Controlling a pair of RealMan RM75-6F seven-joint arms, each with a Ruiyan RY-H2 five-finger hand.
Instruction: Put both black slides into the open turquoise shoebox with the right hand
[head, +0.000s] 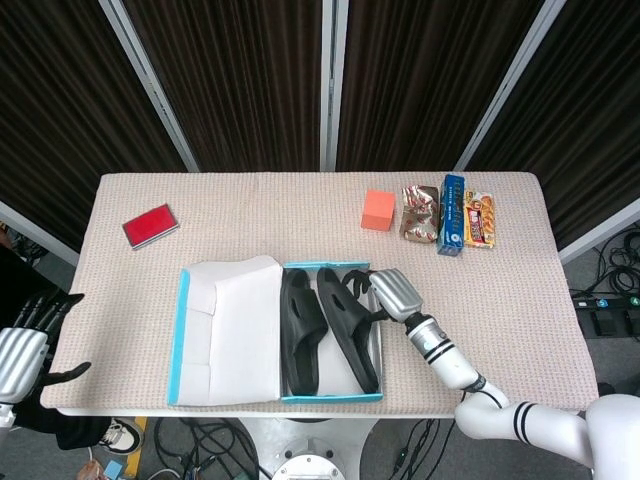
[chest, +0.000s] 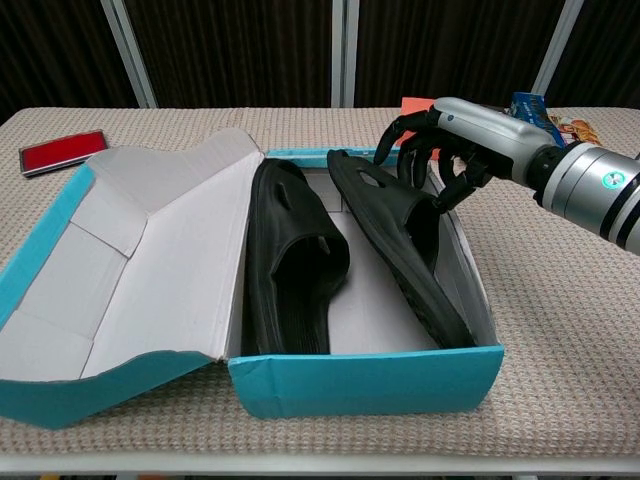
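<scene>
A beige woven worktop (head: 560, 300) carries the open turquoise shoebox (head: 275, 395) near its front edge, lid flap lying out to the left. A red flat case (head: 150, 225) sits far left. Along the back right stand an orange block (head: 377, 210), a foil packet (head: 420, 212), a blue box (head: 452, 228) and a snack packet (head: 481, 220).
</scene>
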